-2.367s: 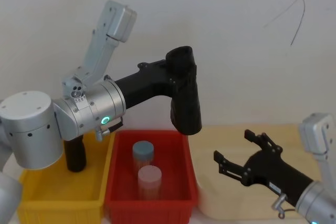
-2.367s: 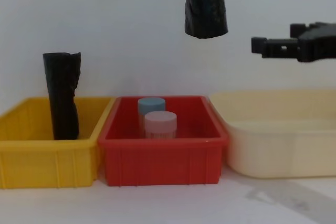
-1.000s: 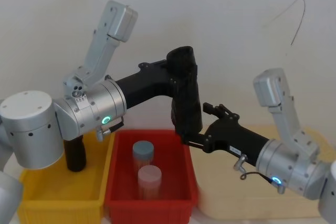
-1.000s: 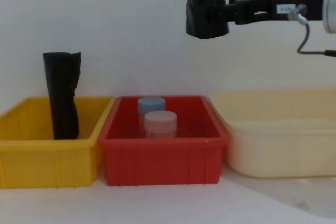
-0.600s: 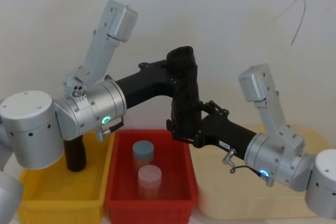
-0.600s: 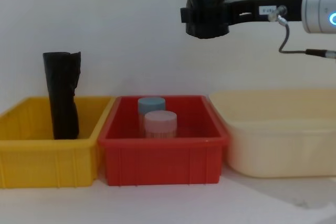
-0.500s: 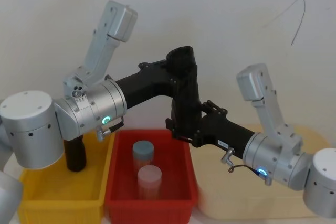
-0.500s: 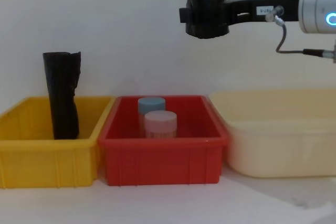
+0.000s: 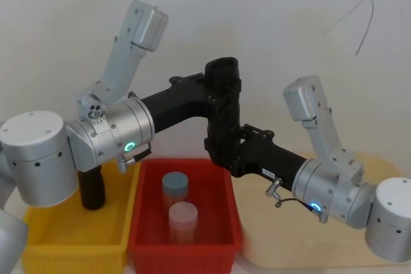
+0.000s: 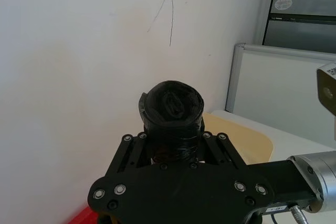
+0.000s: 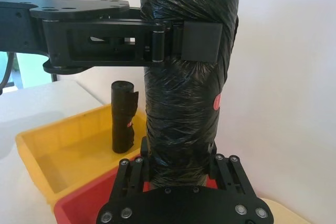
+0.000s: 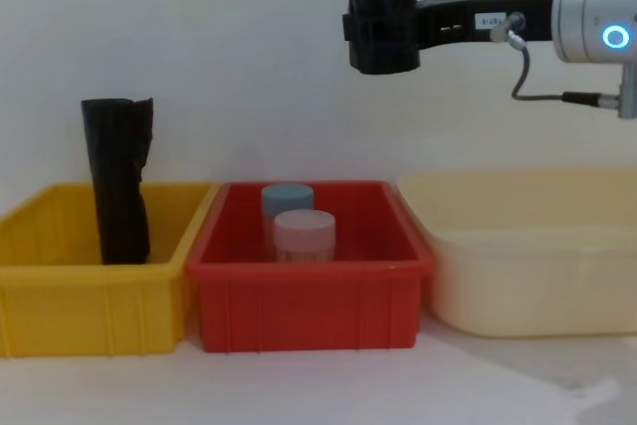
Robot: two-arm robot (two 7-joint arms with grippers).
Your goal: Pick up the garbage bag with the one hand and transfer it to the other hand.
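A plain white wall point(image 9: 289, 17) with thin dark scratches rises behind a white table point(image 12: 318, 385). On the table stand, side by side from the right, a cream tub point(image 12: 528, 276), a red bin point(image 12: 309, 306) and a yellow bin point(image 12: 80, 316). The left wrist view adds a white partition panel point(image 10: 283, 87) and a grey cabinet point(image 10: 304, 3) off to the side. High above the red bin, the left gripper point(image 9: 215, 94) clamps the upper part of the garbage bag point(image 9: 225, 120), which hangs upright. The right gripper point(image 12: 383, 32) reaches in level from the right, its fingers pressed against both sides of the bag's lower part. The chest view's upper edge cuts off the bag's top, while the left wrist view looks straight down on its crumpled end. A taller black roll point(image 12: 119, 181) stands in the yellow bin, its foot hidden behind the bin wall in the chest view. Two jars sit in the red bin, a blue-lidded jar point(image 12: 287, 201) behind a pink-lidded jar point(image 12: 304, 231). The right wrist view picks out a small red spot point(image 11: 217, 100) on the bag's wrap.
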